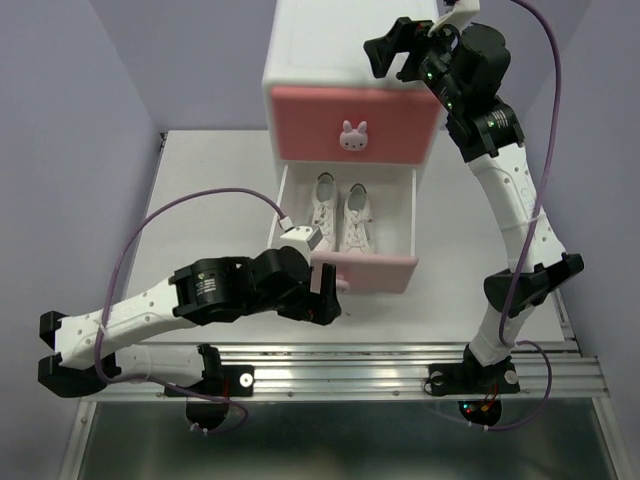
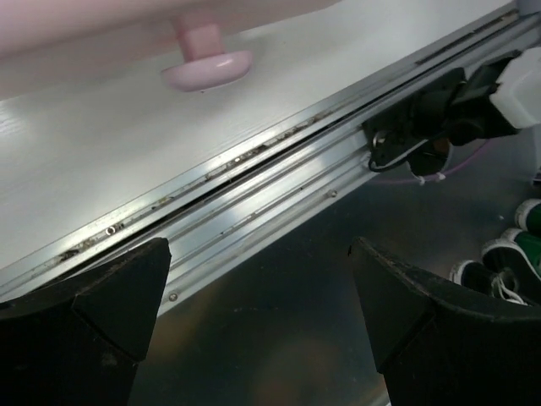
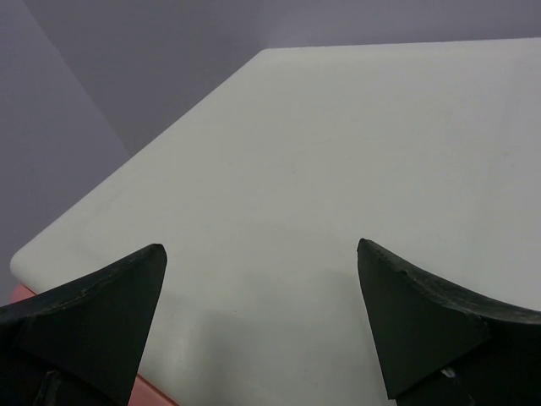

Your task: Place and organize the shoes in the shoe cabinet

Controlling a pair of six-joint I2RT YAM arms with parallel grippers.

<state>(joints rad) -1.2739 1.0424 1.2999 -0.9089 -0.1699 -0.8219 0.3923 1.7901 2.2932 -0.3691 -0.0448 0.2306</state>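
White sneakers [image 1: 357,218], one pair, lie side by side in the pulled-out lower drawer [image 1: 372,268] of the shoe cabinet [image 1: 300,70]; we see no orange pair. We judge them light, soft in the upper and stiffer at the sole, best pinched across the heel. Our left gripper [image 2: 258,254] hangs wide open just before the drawer's pale knob [image 2: 207,66]. Our right gripper [image 3: 262,254], equally spread, hovers empty above the cabinet top [image 3: 338,152].

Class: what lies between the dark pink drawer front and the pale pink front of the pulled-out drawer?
Two white shoes, side by side in that open drawer; the top view shows it.
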